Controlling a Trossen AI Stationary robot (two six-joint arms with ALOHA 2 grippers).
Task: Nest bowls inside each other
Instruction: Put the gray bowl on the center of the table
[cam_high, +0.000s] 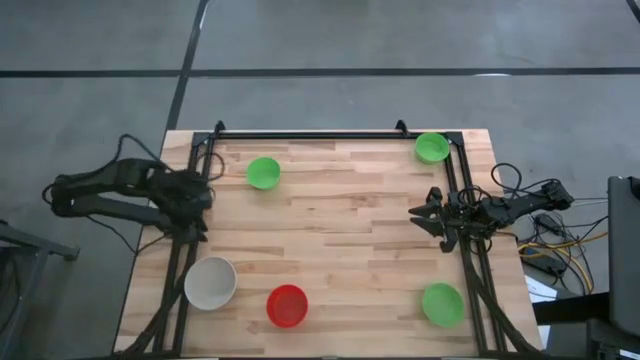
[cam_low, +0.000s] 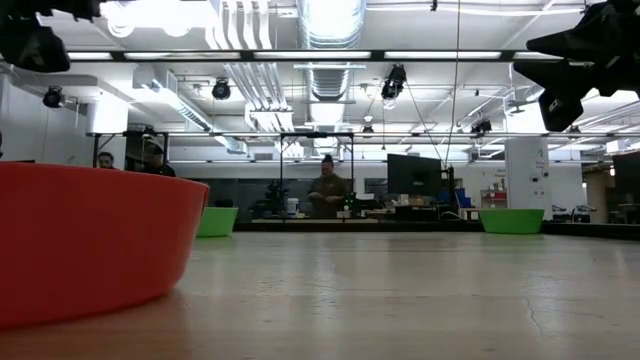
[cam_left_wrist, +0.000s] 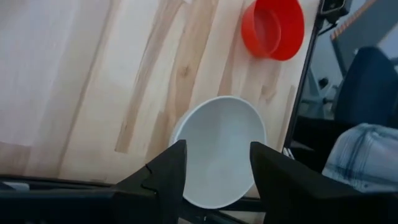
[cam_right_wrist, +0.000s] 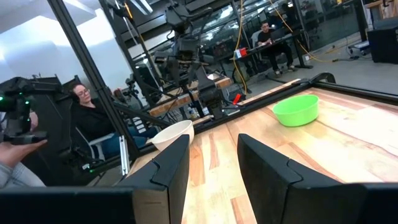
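Note:
Five bowls rest on their bases on the wooden table. A white bowl (cam_high: 210, 282) and a red bowl (cam_high: 287, 305) sit near the front left. Green bowls stand at the far left (cam_high: 263, 172), the far right corner (cam_high: 432, 148) and the near right (cam_high: 442, 303). My left gripper (cam_high: 198, 215) hangs open at the table's left edge, tilted down. In its wrist view the white bowl (cam_left_wrist: 217, 149) lies below and ahead of the fingers, untouched, with the red bowl (cam_left_wrist: 273, 28) beyond. My right gripper (cam_high: 418, 215) waits open at the right edge, held level.
A black metal frame (cam_high: 330, 133) runs along the table's far, left and right edges. Cables (cam_high: 560, 245) lie beside the right arm. A seated person (cam_right_wrist: 87, 118) and others at desks show beyond the table. Bare wood (cam_high: 340, 230) fills the table's middle.

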